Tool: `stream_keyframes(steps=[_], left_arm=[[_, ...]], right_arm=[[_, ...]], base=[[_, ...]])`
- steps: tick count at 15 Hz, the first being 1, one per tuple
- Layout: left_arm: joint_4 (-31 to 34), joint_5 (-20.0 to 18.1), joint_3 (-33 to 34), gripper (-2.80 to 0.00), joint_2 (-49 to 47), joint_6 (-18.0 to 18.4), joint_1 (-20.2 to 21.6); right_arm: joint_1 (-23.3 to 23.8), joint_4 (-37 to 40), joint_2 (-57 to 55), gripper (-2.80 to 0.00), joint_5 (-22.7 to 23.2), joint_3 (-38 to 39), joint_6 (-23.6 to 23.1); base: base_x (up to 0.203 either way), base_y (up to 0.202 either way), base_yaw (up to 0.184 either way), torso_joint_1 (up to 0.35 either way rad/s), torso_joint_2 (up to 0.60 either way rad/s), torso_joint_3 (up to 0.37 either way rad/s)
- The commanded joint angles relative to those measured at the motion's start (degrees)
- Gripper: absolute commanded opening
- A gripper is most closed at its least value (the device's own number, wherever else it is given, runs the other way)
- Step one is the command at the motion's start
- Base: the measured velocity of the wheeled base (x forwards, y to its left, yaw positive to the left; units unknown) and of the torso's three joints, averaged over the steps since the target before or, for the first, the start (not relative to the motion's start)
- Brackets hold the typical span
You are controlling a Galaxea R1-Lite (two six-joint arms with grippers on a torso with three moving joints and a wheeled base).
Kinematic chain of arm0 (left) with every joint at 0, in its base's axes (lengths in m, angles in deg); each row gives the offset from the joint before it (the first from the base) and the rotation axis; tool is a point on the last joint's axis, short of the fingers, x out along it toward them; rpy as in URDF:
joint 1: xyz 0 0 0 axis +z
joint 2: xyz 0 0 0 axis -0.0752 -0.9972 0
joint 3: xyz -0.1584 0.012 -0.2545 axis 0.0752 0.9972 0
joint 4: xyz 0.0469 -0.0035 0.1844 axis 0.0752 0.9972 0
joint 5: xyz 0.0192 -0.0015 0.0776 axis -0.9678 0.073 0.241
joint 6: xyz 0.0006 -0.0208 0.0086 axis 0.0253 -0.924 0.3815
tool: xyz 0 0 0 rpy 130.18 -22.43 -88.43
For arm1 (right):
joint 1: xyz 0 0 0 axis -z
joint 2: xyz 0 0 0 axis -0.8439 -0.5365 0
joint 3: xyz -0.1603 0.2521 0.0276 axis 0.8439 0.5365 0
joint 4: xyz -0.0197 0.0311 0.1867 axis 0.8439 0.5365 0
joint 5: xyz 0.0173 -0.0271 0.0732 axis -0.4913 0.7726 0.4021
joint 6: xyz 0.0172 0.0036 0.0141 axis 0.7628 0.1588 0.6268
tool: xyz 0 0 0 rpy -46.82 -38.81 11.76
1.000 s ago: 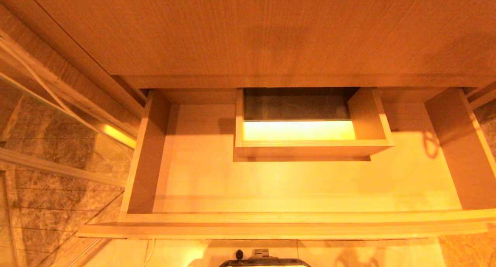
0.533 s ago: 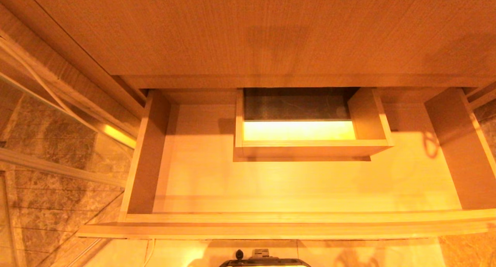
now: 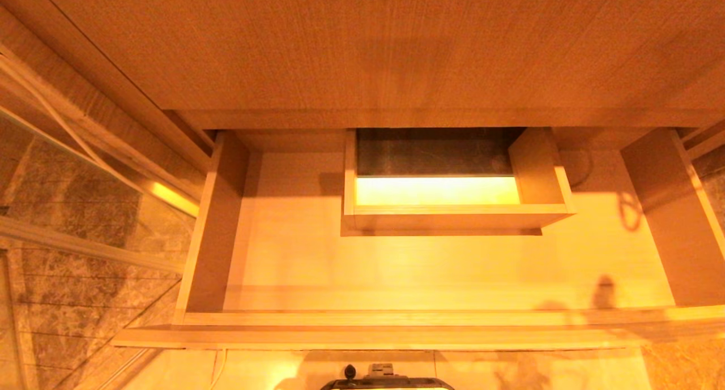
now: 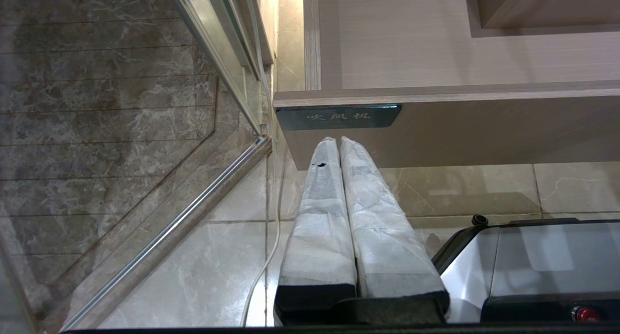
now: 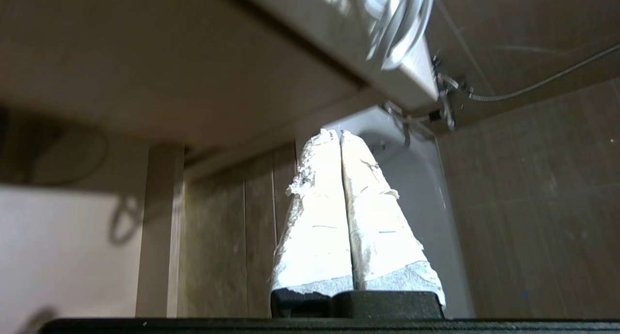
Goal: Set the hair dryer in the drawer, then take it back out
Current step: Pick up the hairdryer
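The drawer (image 3: 430,317) stands pulled out, wide and shallow, with a pale floor, a boxed cut-out (image 3: 453,214) at its back and nothing lying in it. Its flat front carries a small black label (image 4: 338,117). My left gripper (image 4: 334,140) hangs shut and empty just below that front, near its left corner. My right gripper (image 5: 339,132) is shut and empty, low beside the cabinet and under the countertop's edge. Of the hair dryer only a blurred pale grey bundle of cord (image 5: 395,21) shows, up at that edge. Neither gripper appears in the head view.
The wooden countertop (image 3: 396,50) overhangs the drawer's back. A glass partition with a metal rail (image 3: 85,245) and marble tiles lie to the left. My base (image 3: 385,383) sits just before the drawer front. A white cable (image 4: 261,266) runs down the floor; a metal hose (image 5: 533,86) crosses the right wall.
New shadows have appeared in the drawer's right part, one on the floor near the front right and a curved one at the back right. The drawer itself has not moved.
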Motion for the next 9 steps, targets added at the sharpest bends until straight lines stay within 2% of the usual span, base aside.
stream_keyframes(steps=[1, 3, 7, 9], left_arm=[[-0.01, -0.01, 0.09, -2.80, 0.00, 0.01, 0.00], [-0.01, -0.01, 0.09, -2.80, 0.00, 0.01, 0.00], [-0.01, -0.01, 0.09, -2.80, 0.00, 0.01, 0.00], [-0.01, -0.01, 0.09, -2.80, 0.00, 0.01, 0.00]], right_arm=[[0.03, 0.26, -5.38, -2.80, 0.19, -2.41, 0.50], [0.01, 0.09, -5.35, -2.80, 0.79, 1.96, 1.37], [0.03, 0.04, -5.18, -2.80, 0.81, 2.16, 1.43], [0.25, -0.18, -2.44, -2.80, 0.58, 5.13, 1.59]], base=[[0.000, 0.000, 0.000, 0.000, 0.00, 0.000], [0.000, 0.000, 0.000, 0.000, 0.00, 0.000], [0.000, 0.000, 0.000, 0.000, 0.00, 0.000], [0.000, 0.000, 0.000, 0.000, 0.00, 0.000]])
